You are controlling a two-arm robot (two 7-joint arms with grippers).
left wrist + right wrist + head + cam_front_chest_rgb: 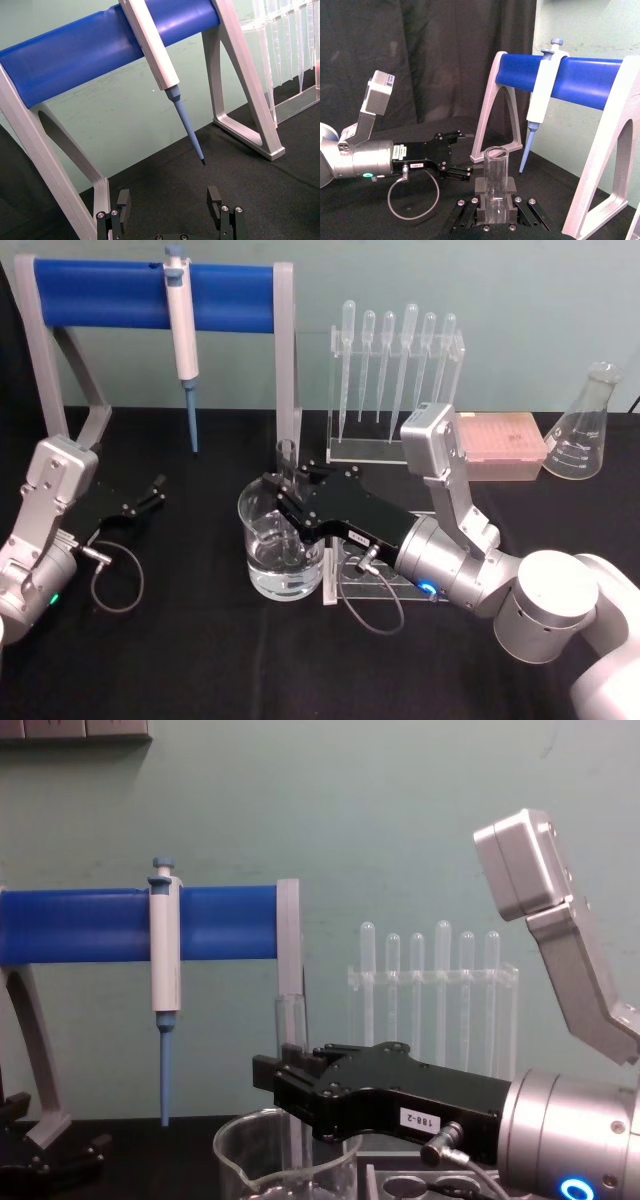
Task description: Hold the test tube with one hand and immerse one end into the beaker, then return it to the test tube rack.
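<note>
- Black-clothed table (200, 660) is carrying all the labware.
- The right gripper (285, 495) is reaching in over the beaker (258, 570), its jaws pinching the test tube (287, 460) around mid-length.
- The test tube is standing upright, its lower end hanging inside the beaker (clear liquid (285, 575) is sitting in the bottom).
- The test tube rack (332, 592) is lying just beside the beaker, on the robot's right.
- The left gripper (169, 200) is resting at the table's left, jaws spread wide and holding nothing, facing the pipettor (150, 45).
</note>
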